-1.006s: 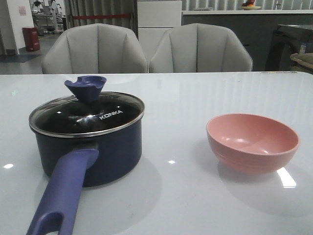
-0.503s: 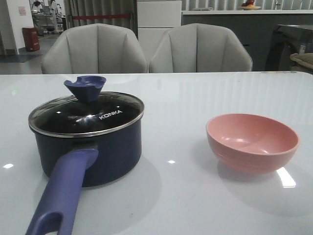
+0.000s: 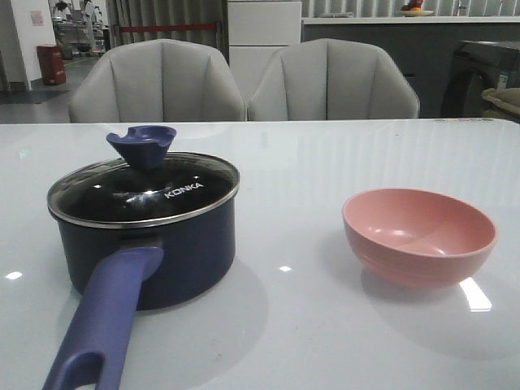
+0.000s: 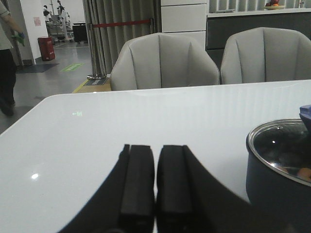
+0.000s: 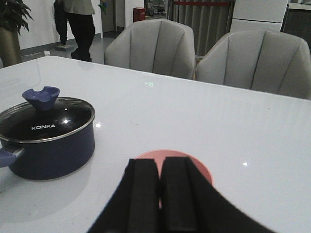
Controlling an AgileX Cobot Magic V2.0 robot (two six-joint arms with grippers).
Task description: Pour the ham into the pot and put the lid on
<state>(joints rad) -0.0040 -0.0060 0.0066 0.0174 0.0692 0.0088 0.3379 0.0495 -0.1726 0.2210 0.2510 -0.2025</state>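
Observation:
The dark pot [image 3: 191, 252] stands at the left of the table, its long purple handle [image 3: 106, 317] pointing toward the front edge. The glass lid [image 3: 175, 195] with the blue knob [image 3: 142, 145] lies shut on it. A small orange patch [image 4: 303, 173] shows through the glass in the left wrist view; I cannot tell whether it is the ham. The pink bowl [image 3: 419, 236] at the right looks empty. My left gripper [image 4: 155, 148] is shut and empty, left of the pot [image 4: 272, 182]. My right gripper [image 5: 159, 162] is shut and empty, just in front of the bowl [image 5: 201, 170].
Two grey chairs [image 3: 158, 81] [image 3: 333, 81] stand behind the table's far edge [image 3: 260, 122]. Neither arm shows in the front view. A person [image 5: 80, 24] stands in the room beyond the table in the right wrist view.

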